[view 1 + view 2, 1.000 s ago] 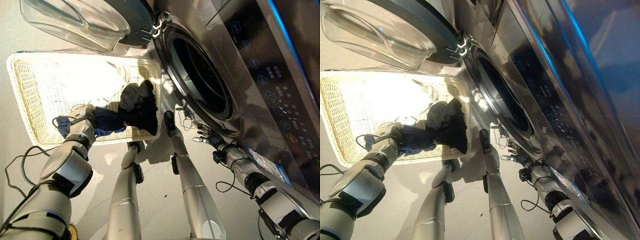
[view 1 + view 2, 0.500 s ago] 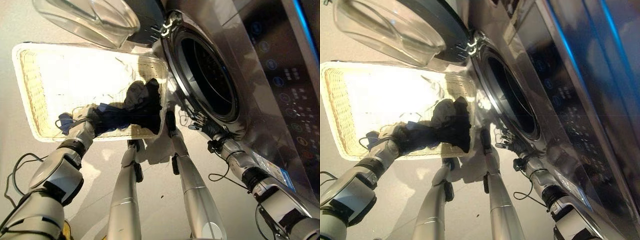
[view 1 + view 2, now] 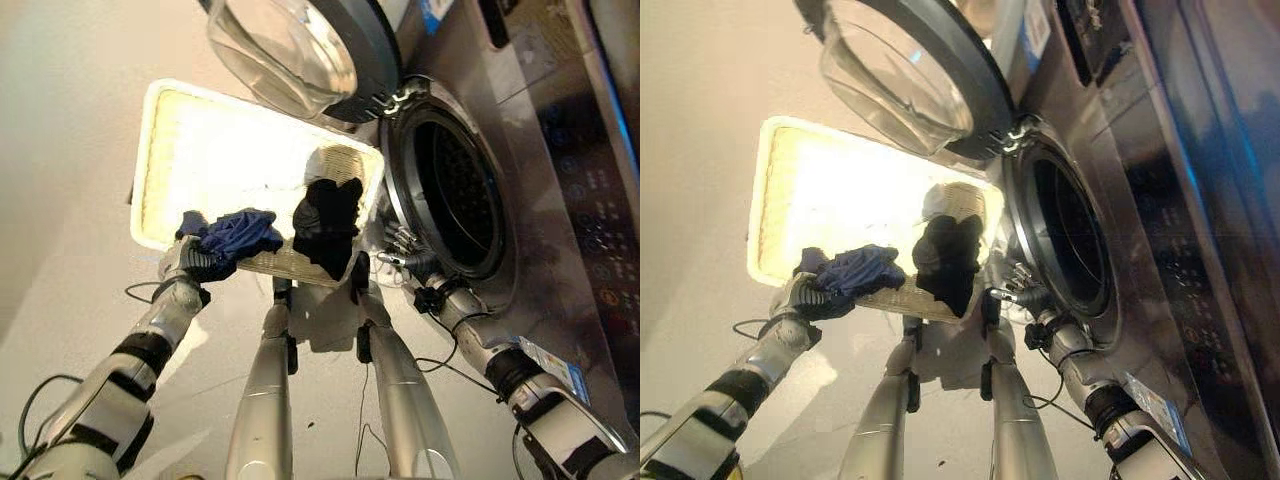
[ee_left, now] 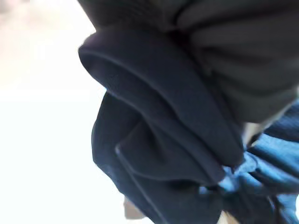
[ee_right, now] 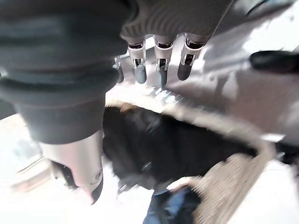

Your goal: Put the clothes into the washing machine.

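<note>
A white wicker basket (image 3: 200,140) lies on the floor left of the washing machine's round drum opening (image 3: 455,195). My left hand (image 3: 182,266) is at the basket's near rim, shut on a bunched blue garment (image 3: 238,235) that rises over the rim. The left wrist view has dark navy folds (image 4: 154,154) pressed against that hand. A black garment (image 3: 325,218) lies inside the basket's near right corner. My right hand (image 3: 405,260) hovers open between that corner and the drum's lower rim. Its straight fingers (image 5: 159,58) point over the black garment (image 5: 177,144).
The machine's glass door (image 3: 290,50) stands swung open above the basket's far side. The silver machine front with its dark control panel (image 3: 590,200) runs along the right. Pale bare floor (image 3: 70,150) lies left of the basket.
The whole picture has shifted, so the camera moved. My left hand has pulled the blue garment away from the black one toward the basket's near rim. My right hand reached closer to the basket corner.
</note>
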Robot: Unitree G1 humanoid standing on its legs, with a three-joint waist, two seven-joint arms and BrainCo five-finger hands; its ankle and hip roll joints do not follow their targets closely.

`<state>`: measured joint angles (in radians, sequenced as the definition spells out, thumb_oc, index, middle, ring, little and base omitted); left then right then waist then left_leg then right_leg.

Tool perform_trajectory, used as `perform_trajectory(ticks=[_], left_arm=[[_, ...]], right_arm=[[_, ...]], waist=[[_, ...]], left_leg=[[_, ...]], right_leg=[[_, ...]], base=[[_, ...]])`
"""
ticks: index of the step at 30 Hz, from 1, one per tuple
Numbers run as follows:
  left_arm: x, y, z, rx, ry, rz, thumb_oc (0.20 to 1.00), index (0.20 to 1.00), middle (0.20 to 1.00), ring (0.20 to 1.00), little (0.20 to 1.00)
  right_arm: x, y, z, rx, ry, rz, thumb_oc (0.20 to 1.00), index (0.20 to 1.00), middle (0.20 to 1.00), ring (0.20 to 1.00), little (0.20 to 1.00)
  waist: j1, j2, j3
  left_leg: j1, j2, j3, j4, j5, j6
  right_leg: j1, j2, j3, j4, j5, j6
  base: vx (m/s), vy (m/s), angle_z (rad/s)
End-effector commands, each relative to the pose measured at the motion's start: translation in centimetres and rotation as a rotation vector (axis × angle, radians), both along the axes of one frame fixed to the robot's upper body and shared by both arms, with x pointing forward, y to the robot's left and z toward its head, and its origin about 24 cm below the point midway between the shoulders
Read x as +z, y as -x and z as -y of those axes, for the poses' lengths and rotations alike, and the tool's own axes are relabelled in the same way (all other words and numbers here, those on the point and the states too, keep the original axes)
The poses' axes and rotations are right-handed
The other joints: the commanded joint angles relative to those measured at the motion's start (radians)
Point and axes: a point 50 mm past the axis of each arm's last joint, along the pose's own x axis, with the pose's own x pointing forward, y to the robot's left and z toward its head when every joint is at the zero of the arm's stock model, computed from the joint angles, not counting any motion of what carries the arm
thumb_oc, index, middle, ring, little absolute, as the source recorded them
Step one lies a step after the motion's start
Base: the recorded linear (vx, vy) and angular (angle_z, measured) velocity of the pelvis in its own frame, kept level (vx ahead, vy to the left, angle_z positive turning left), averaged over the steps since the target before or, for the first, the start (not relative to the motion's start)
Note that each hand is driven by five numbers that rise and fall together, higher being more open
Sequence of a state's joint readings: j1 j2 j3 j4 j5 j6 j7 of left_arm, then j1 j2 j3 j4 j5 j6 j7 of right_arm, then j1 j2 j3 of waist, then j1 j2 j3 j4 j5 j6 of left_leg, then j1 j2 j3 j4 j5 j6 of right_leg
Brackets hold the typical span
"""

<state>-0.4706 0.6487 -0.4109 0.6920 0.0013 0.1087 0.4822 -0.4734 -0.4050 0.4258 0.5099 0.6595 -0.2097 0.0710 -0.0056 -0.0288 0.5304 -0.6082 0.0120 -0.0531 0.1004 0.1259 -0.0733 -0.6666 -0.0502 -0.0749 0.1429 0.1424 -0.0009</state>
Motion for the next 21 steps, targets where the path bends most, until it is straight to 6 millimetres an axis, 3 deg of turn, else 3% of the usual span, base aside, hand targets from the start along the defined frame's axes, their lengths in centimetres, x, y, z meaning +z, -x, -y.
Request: perform_trajectory(ticks=[1,9,16,21], left_arm=[[1.1,0.4,0.1,-0.006,0.083,0.127,0.2,0.2,0.2,0.2,0.2],[4.6,0.3,4.3,-0.295,0.206,0.267,0.2,0.2,0.2,0.2,0.2],[10.0,1.7,10.4,-0.807,0.381,0.343,0.2,0.2,0.2,0.2,0.2],[11.9,2.9,12.9,-1.046,0.492,0.374,0.2,0.2,0.2,0.2,0.2]], right_arm=[[2.3,0.4,-0.2,0.003,-0.011,0.11,1.0,1.0,1.0,1.0,1.0],[4.3,0.6,-3.0,0.1,0.011,0.194,1.0,1.0,1.0,1.0,1.0],[5.5,1.0,-6.4,0.247,0.092,0.233,1.0,1.0,1.0,1.0,1.0],[5.3,1.4,-7.7,0.318,0.17,0.254,1.0,1.0,1.0,1.0,1.0]], waist=[[0.024,0.093,-0.01],[0.063,0.116,-0.01],[0.092,0.135,-0.01],[0.099,0.135,-0.01]], left_leg=[[0.023,-0.037,-0.021,-0.072,0.083,0.022],[0.076,-0.052,-0.048,-0.089,0.082,0.034],[0.103,-0.065,-0.059,-0.098,0.084,0.043],[0.111,-0.065,-0.06,-0.112,0.088,0.049]], right_leg=[[0.057,0.028,-0.014,0.088,-0.074,0.038],[0.11,0.012,-0.037,0.094,-0.093,0.04],[0.146,-0.001,-0.058,0.095,-0.1,0.045],[0.154,-0.004,-0.068,0.08,-0.09,0.049]], base=[[0.0,-0.056,0.15],[0.0,-0.049,0.16],[0.0,-0.028,0.06],[0.0,-0.03,0.03]])
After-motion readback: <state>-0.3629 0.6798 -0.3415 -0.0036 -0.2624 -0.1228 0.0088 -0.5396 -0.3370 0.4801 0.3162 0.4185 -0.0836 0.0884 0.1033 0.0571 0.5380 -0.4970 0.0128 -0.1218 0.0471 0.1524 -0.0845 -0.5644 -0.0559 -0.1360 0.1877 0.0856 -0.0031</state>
